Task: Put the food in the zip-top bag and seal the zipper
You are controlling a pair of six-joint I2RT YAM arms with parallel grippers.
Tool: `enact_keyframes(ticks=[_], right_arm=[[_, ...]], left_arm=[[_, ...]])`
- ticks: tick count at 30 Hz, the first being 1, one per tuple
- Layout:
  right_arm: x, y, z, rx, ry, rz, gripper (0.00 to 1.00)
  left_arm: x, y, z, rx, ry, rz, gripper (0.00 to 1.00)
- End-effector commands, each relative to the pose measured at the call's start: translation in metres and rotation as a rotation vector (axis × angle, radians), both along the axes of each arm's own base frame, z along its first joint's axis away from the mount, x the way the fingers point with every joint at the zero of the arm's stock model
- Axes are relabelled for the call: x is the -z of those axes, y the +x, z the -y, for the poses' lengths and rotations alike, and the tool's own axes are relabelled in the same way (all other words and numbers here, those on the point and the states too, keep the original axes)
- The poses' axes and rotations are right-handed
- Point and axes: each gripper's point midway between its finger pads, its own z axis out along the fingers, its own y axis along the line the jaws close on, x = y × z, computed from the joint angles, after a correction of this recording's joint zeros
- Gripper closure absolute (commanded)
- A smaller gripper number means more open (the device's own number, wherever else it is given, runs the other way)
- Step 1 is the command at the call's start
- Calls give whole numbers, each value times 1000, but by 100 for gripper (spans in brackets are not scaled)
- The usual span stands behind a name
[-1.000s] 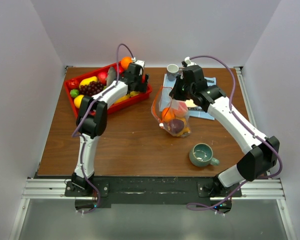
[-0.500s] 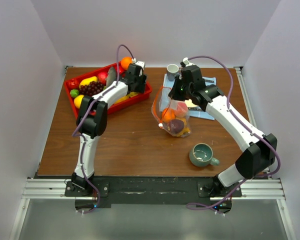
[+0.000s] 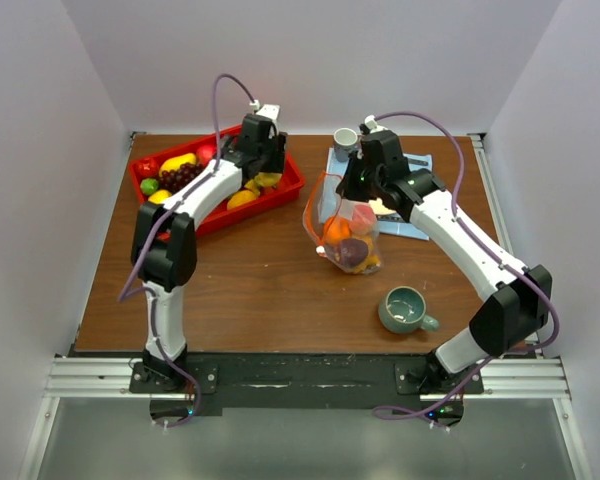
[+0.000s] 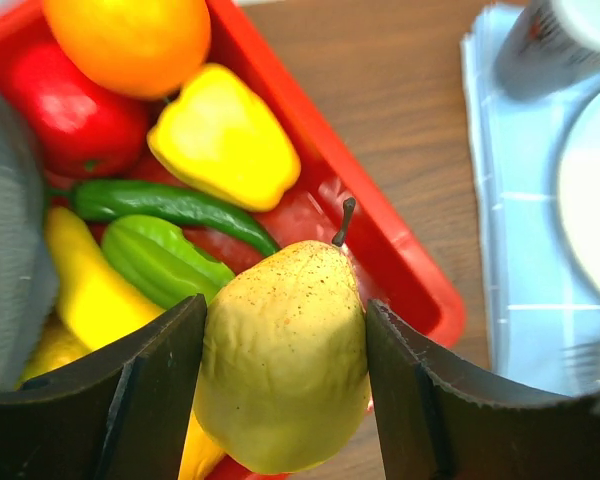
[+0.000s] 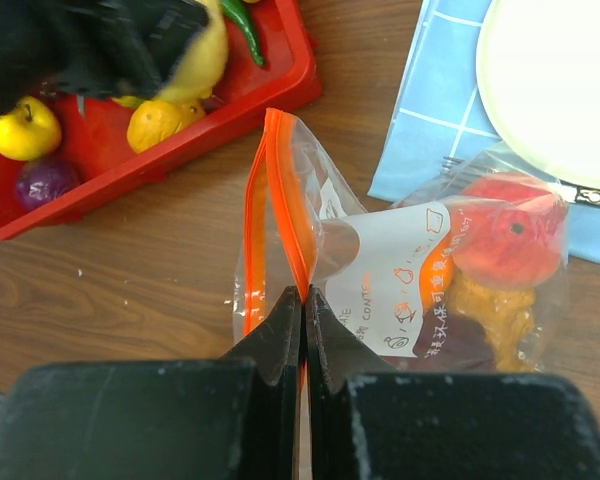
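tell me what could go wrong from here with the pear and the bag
The rounded pear, gripped at its sides by the left gripper, could slip out over the red tray. The right gripper pinches the zipper at one spot, so the narrow mouth of the part-filled zip-top bag may snag it.

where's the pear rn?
In the left wrist view, the pear is clamped in the left gripper. It is over the end of the red tray nearest the bag, at the table's far left.
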Motion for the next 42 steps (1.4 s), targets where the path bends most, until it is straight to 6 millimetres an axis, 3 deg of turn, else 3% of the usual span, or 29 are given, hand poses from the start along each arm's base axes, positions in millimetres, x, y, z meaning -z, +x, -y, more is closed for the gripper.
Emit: enact_keyframes(ticks=[1,2,4,5,7,8,9,11,12,14,19,26,29,34,38,42], right_arm=[[-20,10,-6,-6,33,54,100],[-22,10,-6,-4,31,58,100],[-22,11,-5,3,25,59,100],[-23,12,-5,7,27,64,100],[-27,13,-4,11,29,70,100],[-28,13,-5,10,31,72,100],[-28,14,-4,18,31,74,100],[-31,14,-5,20,36,77,100],[-31,15,-4,24,38,76,100],[-32,14,-3,33,40,79,100],[-32,10,0,49,52,81,100],[-44,-2,10,72,67,102,100],[-47,-6,13,76,69,105,100],[-50,-13,16,76,79,107,100],[-50,-15,20,81,63,110,100],[-49,-16,23,89,55,109,100]], left_arm=[[-69,-8,2,2,-127,118,74],[-85,-15,4,17,-154,135,74],[-93,-30,13,60,-225,117,75],[-117,-40,17,89,-273,156,75],[-119,-63,26,134,-356,124,75],[-142,-75,28,158,-406,167,75],[-130,-91,37,199,-466,110,75],[-144,-114,49,239,-535,110,76],[-131,-125,55,252,-550,75,76],[-133,-149,72,294,-617,63,76],[-140,-181,114,340,-725,57,77],[-121,-179,141,250,-783,26,75],[-112,-179,151,234,-776,16,58],[-97,-173,159,212,-764,-2,47],[-107,-174,173,273,-743,12,19],[-118,-179,174,295,-720,32,6]])
